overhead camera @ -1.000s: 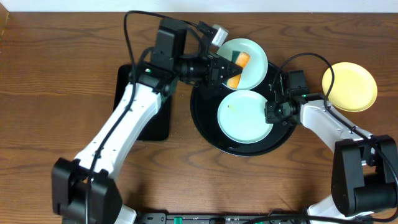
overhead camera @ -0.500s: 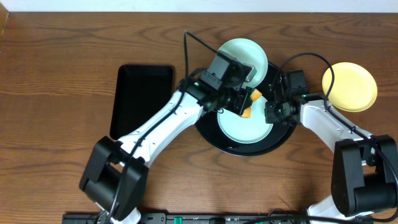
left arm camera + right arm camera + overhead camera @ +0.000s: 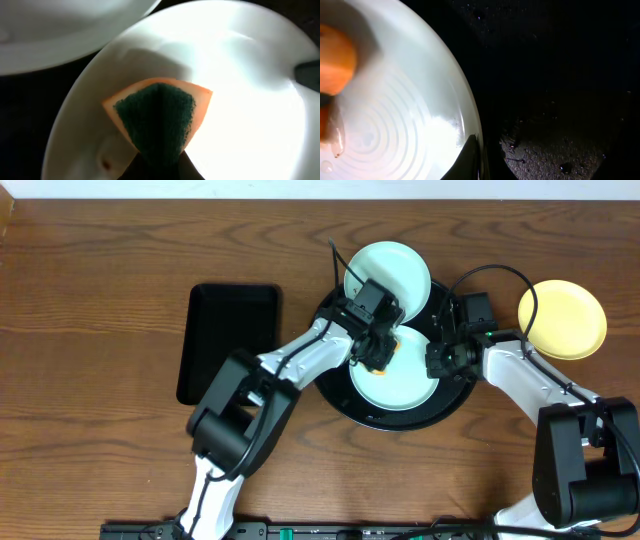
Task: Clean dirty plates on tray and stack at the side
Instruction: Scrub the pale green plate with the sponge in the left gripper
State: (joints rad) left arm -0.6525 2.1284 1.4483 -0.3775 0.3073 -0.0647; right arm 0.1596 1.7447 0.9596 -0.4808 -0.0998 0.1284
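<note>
My left gripper (image 3: 378,352) was clamped shut on an orange sponge with a dark green scouring face (image 3: 157,117), green side toward my wrist camera. The sponge was pressed onto the far left part of the near pale mint-white round plate (image 3: 400,380). A small brown smudge (image 3: 106,162) showed on that plate, just left of the sponge.

That plate lay inside the large round glossy black tray (image 3: 335,385), toward its near side. My right gripper (image 3: 438,360) was at the plate's right edge, its jaws closed tight on the rim, one finger (image 3: 470,155) over the top of the rim. Water drops speckled the black tray floor beside it.

A second pale mint-white round plate (image 3: 388,270) sat farther away, overlapping the tray's far rim. I could not tell whether it lay flat or tilted. The pale yellow round plate (image 3: 562,318) rested on the brown wooden table (image 3: 100,300), off to the right, apart from the tray. A smaller rectangular black tray (image 3: 228,340) lay on the table left of the round one.
</note>
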